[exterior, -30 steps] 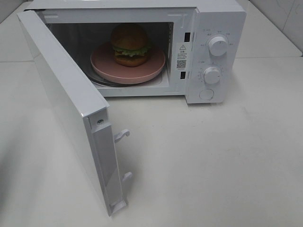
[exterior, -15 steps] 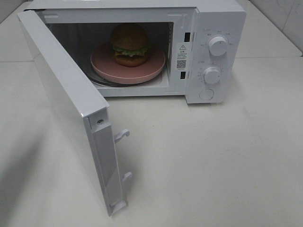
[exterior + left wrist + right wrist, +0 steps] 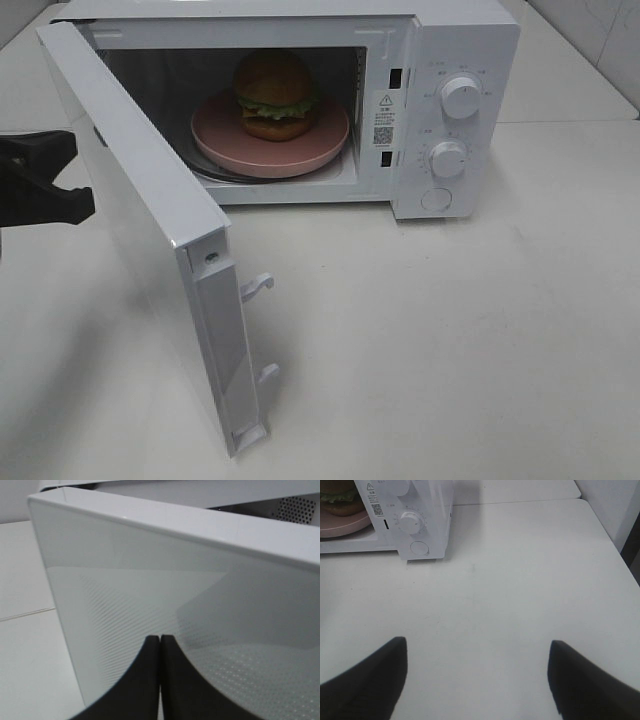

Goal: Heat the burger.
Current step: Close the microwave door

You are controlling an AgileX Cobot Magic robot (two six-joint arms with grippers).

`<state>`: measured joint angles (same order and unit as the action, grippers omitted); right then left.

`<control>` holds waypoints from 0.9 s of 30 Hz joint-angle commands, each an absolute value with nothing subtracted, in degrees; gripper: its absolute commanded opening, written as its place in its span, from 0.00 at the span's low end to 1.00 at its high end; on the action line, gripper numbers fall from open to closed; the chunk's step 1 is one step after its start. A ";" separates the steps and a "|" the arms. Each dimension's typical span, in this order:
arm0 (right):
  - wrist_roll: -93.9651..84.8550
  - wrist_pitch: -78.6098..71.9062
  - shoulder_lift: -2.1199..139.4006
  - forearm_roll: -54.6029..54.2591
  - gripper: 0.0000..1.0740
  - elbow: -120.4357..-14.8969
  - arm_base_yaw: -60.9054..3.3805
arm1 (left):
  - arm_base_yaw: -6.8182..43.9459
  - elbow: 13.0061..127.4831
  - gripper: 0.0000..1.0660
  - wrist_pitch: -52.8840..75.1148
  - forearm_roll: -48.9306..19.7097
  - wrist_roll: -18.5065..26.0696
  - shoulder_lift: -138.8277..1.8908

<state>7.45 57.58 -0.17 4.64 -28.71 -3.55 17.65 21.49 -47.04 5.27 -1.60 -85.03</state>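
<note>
Golden burger (image 3: 274, 95): looks soft and tippy; better lifted by pink plate (image 3: 215, 140).
Left gripper (image 3: 160, 641): clenched, facing door (image 3: 150, 580).
Right gripper (image 3: 476, 649): spread, empty.

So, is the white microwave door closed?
No, the white microwave door stands wide open, showing the tall burger on the pink round plate.

The burger (image 3: 275, 95) stands upright on a pink plate (image 3: 225, 140) inside the open microwave (image 3: 470, 40), at the far side of the worktop (image 3: 450, 330). A glossy golden-brown domed bun tops a green lettuce frill and a brown lower layer. It sits near the plate's centre.
</note>
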 commanded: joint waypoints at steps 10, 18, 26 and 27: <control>6.65 57.41 -1.83 4.35 0.69 -28.59 -3.15 | 23.61 28.59 0.00 -49.39 4.76 -2.01 -92.59; 6.65 57.41 -1.83 4.35 0.68 -28.59 -3.15 | 26.36 33.35 0.00 -49.16 3.15 -2.01 -96.31; 6.65 57.41 -1.83 4.35 0.68 -28.59 -3.15 | 28.93 39.48 0.00 -47.56 1.32 -2.06 -100.73; 6.65 57.41 -1.83 4.35 0.68 -28.59 -3.15 | 28.93 39.48 0.00 -47.56 1.32 -2.06 -100.73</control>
<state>7.45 57.58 -0.17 4.64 -28.71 -3.55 28.65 39.08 -47.67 2.12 -1.78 -100.84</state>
